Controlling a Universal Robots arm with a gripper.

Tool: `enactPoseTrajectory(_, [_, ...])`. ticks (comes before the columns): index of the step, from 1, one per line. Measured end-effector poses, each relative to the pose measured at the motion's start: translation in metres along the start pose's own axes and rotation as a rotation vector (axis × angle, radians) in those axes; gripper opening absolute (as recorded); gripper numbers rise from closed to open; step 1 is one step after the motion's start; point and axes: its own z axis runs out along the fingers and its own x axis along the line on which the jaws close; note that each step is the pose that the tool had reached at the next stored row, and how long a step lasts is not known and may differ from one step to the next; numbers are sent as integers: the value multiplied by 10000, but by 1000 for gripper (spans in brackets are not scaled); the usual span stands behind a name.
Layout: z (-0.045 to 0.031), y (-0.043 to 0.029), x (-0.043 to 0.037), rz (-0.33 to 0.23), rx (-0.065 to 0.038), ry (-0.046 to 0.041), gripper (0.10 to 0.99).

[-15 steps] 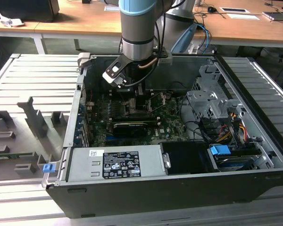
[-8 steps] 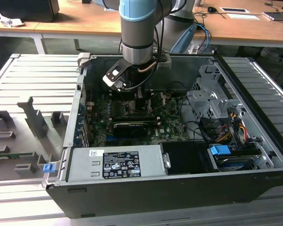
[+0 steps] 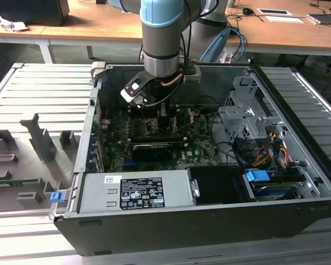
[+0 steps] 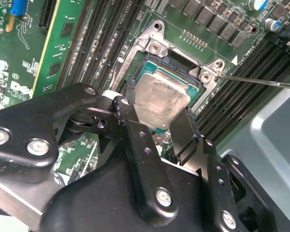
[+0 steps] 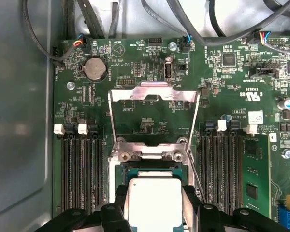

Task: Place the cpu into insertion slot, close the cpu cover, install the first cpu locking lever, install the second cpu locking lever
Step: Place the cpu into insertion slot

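The cpu [image 4: 163, 96] [image 5: 154, 205], a silver-beige square chip, lies level over the insertion slot [image 4: 180, 59] [image 5: 144, 169] on the green board, at or just above it. My gripper [image 4: 157, 105] [image 5: 154, 193] is shut on the cpu, with black fingers [image 4: 131, 113] pressed against two opposite sides. The cpu cover [image 5: 152, 92], a silvery frame with a large window, stands flipped back open beyond the slot. A thin wire lever [image 4: 256, 81] [image 5: 195, 174] sticks out beside the socket. In the exterior view my gripper [image 3: 162, 112] reaches down into the open computer case [image 3: 209, 221].
Rows of black memory slots [image 5: 82, 169] [image 5: 222, 169] flank the socket. A long black card [image 3: 152, 149], a grey power supply [image 3: 135, 190] and a drive cage [image 3: 248, 124] with cables crowd the case. A grey fixture plate [image 3: 33, 143] lies at the exterior view's left.
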Motion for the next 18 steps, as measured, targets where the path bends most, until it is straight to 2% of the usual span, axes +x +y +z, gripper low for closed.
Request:
enactPoseTrajectory(9, [60, -4, 23, -31, 3, 2, 529])
enactPoseTrajectory(14, [60, -4, 23, -32, 2, 2, 529])
enactPoseTrajectory(15, [60, -4, 23, -32, 3, 2, 537])
enactPoseTrajectory(16, [60, -4, 23, -31, 3, 2, 604])
enactPoseTrajectory(18, [52, -3, 24, -31, 1, 3, 604])
